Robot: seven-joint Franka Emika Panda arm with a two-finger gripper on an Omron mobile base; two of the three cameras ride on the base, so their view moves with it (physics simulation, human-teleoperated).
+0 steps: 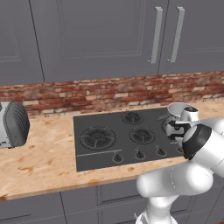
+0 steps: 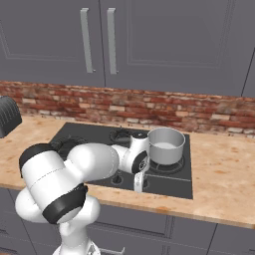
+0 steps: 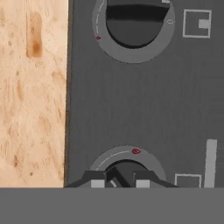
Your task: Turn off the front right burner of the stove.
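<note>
The stove (image 2: 89, 133) spreads under the claw, long axis along the counter's (image 2: 224, 169) front edge; the front right burner (image 2: 167, 167) lies just beyond the claw (image 3: 117, 180), under a steel pot (image 2: 166, 145); its fingers are open around a knob (image 3: 124, 168).

One stove (image 1: 105, 131), one pot (image 2: 166, 145), one toaster (image 1: 13, 124)

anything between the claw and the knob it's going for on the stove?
Nothing visible. In the hand view the claw sits right over a dark knob near the front edge of the stove, fingertips either side, no object between. The pot stands further back on a burner.
</note>
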